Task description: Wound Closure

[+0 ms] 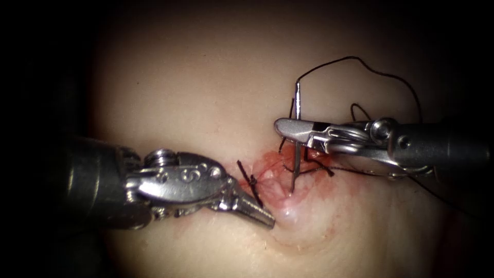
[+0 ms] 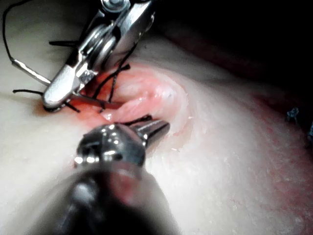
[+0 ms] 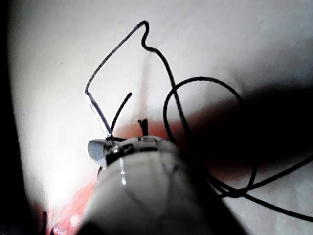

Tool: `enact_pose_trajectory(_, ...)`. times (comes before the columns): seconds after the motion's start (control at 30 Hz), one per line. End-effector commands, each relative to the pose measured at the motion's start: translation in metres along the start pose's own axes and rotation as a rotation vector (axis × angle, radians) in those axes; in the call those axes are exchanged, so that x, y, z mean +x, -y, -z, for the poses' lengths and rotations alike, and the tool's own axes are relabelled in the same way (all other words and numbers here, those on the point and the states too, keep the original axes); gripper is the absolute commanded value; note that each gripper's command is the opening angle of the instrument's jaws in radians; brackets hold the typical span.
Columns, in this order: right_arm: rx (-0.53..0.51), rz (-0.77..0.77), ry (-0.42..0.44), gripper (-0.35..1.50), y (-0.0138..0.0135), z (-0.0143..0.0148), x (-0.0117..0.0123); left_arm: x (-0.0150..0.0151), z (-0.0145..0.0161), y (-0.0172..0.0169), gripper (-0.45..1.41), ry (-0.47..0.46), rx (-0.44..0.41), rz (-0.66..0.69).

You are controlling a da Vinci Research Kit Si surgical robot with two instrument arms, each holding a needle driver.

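The right claw (image 1: 288, 129) grips the needle (image 1: 296, 139) mid-curve, its point down at the cut (image 1: 278, 188) in the tissue (image 1: 206, 77) — whether it is in, I cannot tell. The left claw (image 1: 260, 213) is closed on nothing, pressing tissue left of the cut. Risk: loose thread (image 1: 360, 64) snagging the right claw.

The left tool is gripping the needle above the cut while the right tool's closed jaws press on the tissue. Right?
Swapped: in the endoscope view the right tool grips the needle mid-curve above the cut, and the left tool's closed jaws press on the tissue.
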Motion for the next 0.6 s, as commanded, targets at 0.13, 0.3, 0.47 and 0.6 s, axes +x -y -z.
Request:
enact_pose_trajectory(0.13, 0.032, 0.089, 0.003, -0.35, 0.0003, -0.0012, 0.0002, -0.0002, -0.0006, 0.0004, -0.45, 0.000, 0.000, 0.000)
enact_pose_trajectory(0.3, -0.119, 0.212, 0.022, -0.35, 0.0018, -0.0008, 0.0003, -0.0002, -0.0005, 0.0004, -0.45, -0.002, 0.002, 0.001)
enact_pose_trajectory(0.47, 0.030, 0.213, 0.042, -0.35, 0.0016, -0.0010, 0.0006, -0.0001, -0.0005, 0.0004, -0.45, -0.002, 0.002, 0.001)
enact_pose_trajectory(0.6, 0.368, 0.113, 0.079, -0.35, 0.0005, -0.0030, 0.0005, -0.0001, -0.0005, 0.0004, -0.45, -0.002, 0.001, 0.001)
